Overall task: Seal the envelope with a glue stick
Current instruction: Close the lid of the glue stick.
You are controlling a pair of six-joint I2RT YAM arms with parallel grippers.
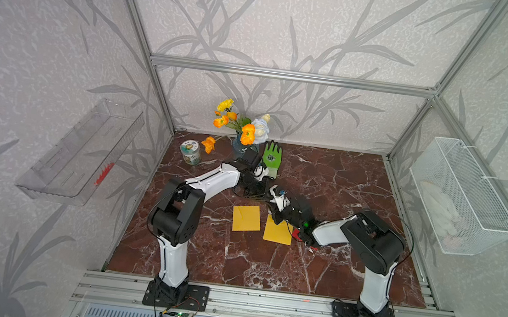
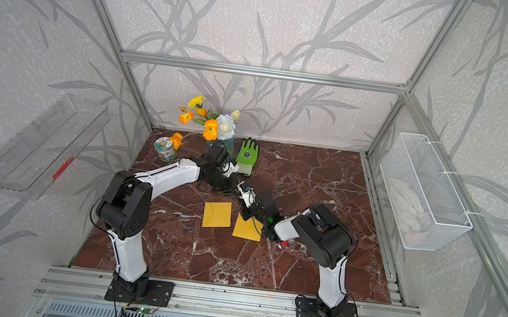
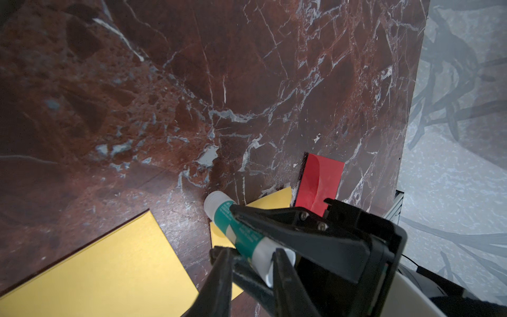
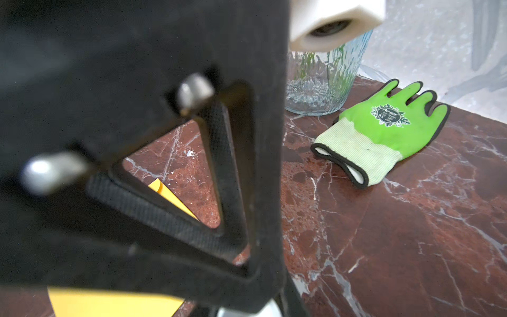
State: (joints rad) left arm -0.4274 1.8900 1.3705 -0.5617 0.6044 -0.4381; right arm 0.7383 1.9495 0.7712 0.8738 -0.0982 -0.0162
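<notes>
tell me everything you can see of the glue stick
The glue stick is a small plastic-looking tube: teal label with white print around the middle, white at both ends, one end ribbed. It is held tilted over the edge of a yellow envelope. The right gripper clamps its labelled body; the fingers of the left gripper flank the plain white end.

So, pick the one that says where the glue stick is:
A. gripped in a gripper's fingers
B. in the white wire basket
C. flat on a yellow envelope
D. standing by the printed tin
A: in the left wrist view the glue stick is clamped by its teal body in the right gripper, and the left gripper has its fingers either side of the white end.
</notes>
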